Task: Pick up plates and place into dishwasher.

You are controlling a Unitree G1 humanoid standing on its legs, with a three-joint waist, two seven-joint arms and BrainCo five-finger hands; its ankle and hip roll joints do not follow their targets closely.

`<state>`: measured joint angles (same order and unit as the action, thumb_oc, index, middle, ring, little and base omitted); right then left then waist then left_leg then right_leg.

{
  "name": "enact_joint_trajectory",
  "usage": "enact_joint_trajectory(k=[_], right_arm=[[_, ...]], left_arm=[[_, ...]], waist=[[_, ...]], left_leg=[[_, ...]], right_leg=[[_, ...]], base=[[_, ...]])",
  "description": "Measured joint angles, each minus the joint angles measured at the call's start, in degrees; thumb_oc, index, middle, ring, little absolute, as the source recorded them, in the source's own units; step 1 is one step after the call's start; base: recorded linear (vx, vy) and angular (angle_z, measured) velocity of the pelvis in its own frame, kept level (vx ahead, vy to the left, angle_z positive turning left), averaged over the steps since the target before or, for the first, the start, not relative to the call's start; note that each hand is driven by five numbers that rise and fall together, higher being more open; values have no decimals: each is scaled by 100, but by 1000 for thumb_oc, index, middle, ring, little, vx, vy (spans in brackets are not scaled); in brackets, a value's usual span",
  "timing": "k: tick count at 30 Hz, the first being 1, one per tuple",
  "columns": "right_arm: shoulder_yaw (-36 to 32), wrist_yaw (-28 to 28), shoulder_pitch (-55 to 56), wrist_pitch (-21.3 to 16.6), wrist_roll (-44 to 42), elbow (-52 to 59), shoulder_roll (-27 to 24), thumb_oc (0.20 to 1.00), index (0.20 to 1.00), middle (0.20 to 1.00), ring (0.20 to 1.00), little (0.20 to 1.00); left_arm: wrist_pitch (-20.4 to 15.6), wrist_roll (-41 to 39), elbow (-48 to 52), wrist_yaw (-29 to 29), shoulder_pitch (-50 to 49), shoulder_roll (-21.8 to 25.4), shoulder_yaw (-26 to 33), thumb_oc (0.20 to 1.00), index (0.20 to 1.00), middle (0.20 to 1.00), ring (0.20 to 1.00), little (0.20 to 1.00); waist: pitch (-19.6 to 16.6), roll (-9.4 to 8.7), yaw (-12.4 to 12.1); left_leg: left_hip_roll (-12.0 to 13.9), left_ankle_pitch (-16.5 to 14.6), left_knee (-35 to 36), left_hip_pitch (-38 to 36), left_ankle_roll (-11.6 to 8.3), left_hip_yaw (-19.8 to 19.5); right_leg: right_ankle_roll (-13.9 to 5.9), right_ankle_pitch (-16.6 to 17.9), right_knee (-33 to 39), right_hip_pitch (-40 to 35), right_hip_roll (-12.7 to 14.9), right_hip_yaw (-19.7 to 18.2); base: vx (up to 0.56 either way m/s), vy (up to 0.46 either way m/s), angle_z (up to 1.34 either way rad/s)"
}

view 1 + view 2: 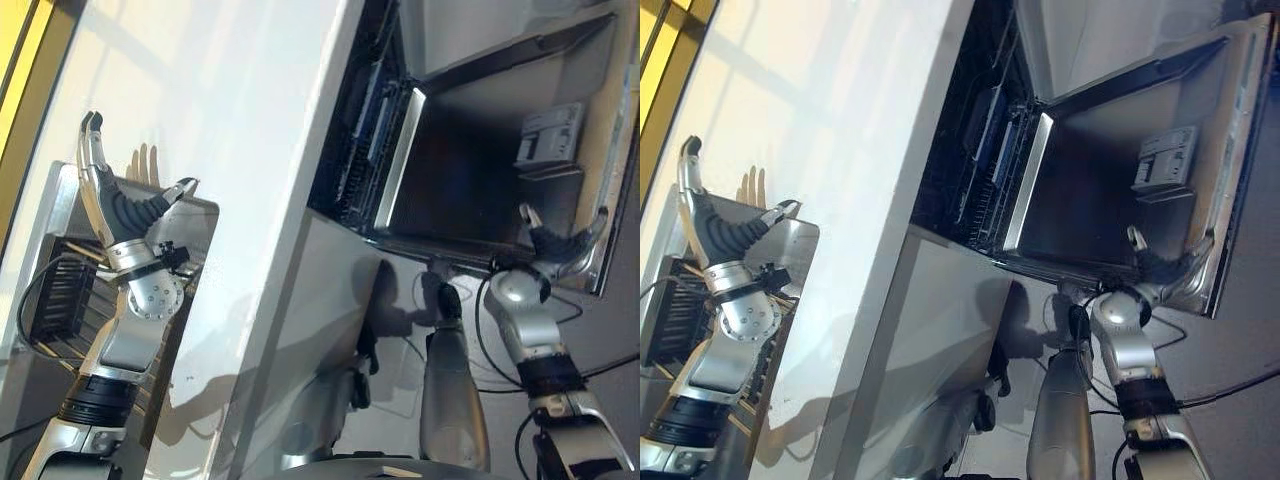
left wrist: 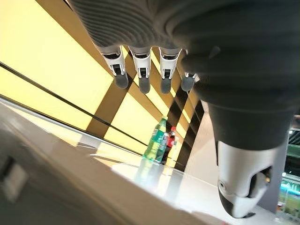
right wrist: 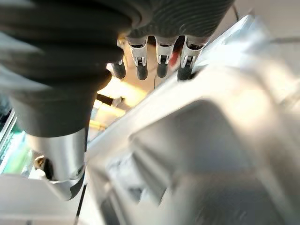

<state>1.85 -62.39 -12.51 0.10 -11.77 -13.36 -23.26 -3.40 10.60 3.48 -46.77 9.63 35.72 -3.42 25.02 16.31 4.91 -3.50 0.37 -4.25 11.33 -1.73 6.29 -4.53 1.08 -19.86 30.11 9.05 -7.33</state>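
While the left hand (image 1: pixel 125 205) stands raised above the dish rack (image 1: pixel 60 290) beside the white counter (image 1: pixel 230 150), its fingers are straight and spread wide and hold nothing. The right hand (image 1: pixel 560 243) is at the outer edge of the open dishwasher door (image 1: pixel 470 170), with relaxed fingers just beside the door rim and nothing in them. Some plates (image 1: pixel 990 150) stand upright in the rack inside the dishwasher (image 1: pixel 370 120).
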Motion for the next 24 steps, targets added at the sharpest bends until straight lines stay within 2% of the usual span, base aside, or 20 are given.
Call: enact_joint_trajectory(k=[5, 8, 12, 14, 16, 17, 18, 21, 23, 24], right_arm=[[-321, -44, 588, -454, -69, -19, 126, 1000, 1000, 1000, 1000, 1000], [-487, 15, 911, -722, -289, -163, 198, 1000, 1000, 1000, 1000, 1000], [-575, 121, 1013, -1051, -758, -859, 356, 1000, 1000, 1000, 1000, 1000], [-612, 200, 913, -1278, -1009, -1140, 384, 1000, 1000, 1000, 1000, 1000], [-617, 262, 792, -1452, -1218, -1339, 384, 1000, 1000, 1000, 1000, 1000], [-630, 270, 765, -1581, -1328, -1413, 450, 1000, 1000, 1000, 1000, 1000], [-609, 264, 724, -1719, -1367, -1442, 428, 1000, 1000, 1000, 1000, 1000], [-543, 315, 227, -2068, -1472, -1755, 370, 1000, 1000, 1000, 1000, 1000], [-535, 532, -19, -2341, -1544, -1846, 363, 1000, 1000, 1000, 1000, 1000], [-519, 684, -213, -2460, -1622, -1939, 340, 1000, 1000, 1000, 1000, 1000]], left_arm=[[-208, 2, -15, -63, -282, -87, 32, 1000, 1000, 1000, 1000, 1000], [-310, 1, -17, -63, -380, -101, 34, 1000, 1000, 1000, 1000, 1000], [-358, 28, -66, -110, -419, -101, 14, 1000, 1000, 1000, 1000, 1000], [-358, 145, -167, -243, -413, -62, 52, 1000, 1000, 1000, 1000, 1000], [-359, 200, -262, -344, -430, -44, 94, 1000, 1000, 1000, 1000, 1000], [-368, 220, -333, -391, -399, -9, 105, 1000, 1000, 1000, 1000, 1000], [-411, 211, -358, -502, -359, 14, 82, 1000, 1000, 1000, 1000, 1000], [-600, 214, -436, -651, -326, 70, -32, 1000, 1000, 1000, 1000, 1000], [-689, 213, -435, -687, -280, 85, -148, 1000, 1000, 1000, 1000, 1000], [-716, 203, -440, -704, -293, 94, -171, 1000, 1000, 1000, 1000, 1000]], waist=[[0, 0, 220], [0, -1, 251], [0, 0, 285], [-22, 29, 350], [-113, 151, 312], [-116, 156, 294], [-122, 163, 327], [-231, 305, 230], [-247, 328, 218], [-315, 438, 145]], left_leg=[[-44, -8, 62, -208, 6, 27], [-82, -15, 85, -340, 19, 46], [-166, -54, 15, -346, 41, 113], [-208, -124, -147, -150, 107, 97], [-150, -147, -259, 123, 114, 92], [-186, -174, -406, 237, 92, 135], [-263, -223, -526, 368, 77, 143], [-350, -220, -676, 633, 84, 258], [-349, -275, -724, 650, 130, 314], [-298, -279, -717, 770, 159, 332]], right_leg=[[-4, 2, -7, -116, 0, -69], [-17, 10, -20, -192, -14, -160], [-25, 15, -110, -108, -16, -320], [-102, 62, -103, 69, 38, -322], [-193, 139, -63, 272, 57, -288], [-109, 62, -482, 410, 98, -334], [-44, -69, -593, 551, 138, -316], [-47, 16, -632, 863, 205, -317], [-130, 62, -556, 911, 275, -303], [-224, 108, -545, 1018, 291, -286]], base=[[62, 162, -10], [61, 146, -13], [-18, 89, -20], [-78, 58, -29], [-73, 61, -23], [-76, 66, 2], [-46, 36, -1], [-28, 41, -24], [17, 7, -39], [17, -8, -40]])
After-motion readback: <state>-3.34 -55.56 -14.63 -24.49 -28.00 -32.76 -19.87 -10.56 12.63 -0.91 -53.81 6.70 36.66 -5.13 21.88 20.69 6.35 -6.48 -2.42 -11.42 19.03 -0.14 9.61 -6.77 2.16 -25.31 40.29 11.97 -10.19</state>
